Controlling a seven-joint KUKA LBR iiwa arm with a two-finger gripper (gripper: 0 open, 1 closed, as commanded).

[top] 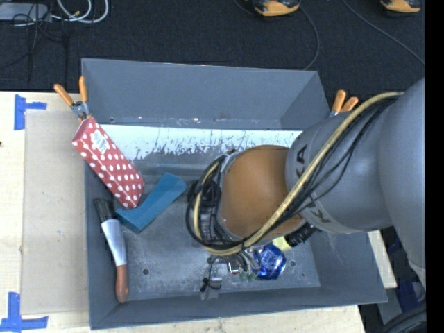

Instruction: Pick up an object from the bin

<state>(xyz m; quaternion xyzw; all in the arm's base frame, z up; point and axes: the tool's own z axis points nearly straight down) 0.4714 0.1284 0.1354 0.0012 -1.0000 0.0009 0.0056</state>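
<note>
Where the arm (361, 179) hangs, crinkled blue wrapper (270, 262), glossy

Arm (378, 175) down in bin (194, 96); gripper (222, 275) near front wall, blue crinkled wrapper (270, 262) just beside. Left side: red dotted box (107, 161), blue block (152, 201), brush (114, 245).

Bin (201, 103): open floor front and middle

Bare floor lies between the brush (114, 250) at the left wall and the arm (257, 186), which covers the right half. A red dotted box (107, 161) and a blue block (152, 201) crowd the back left.
</note>
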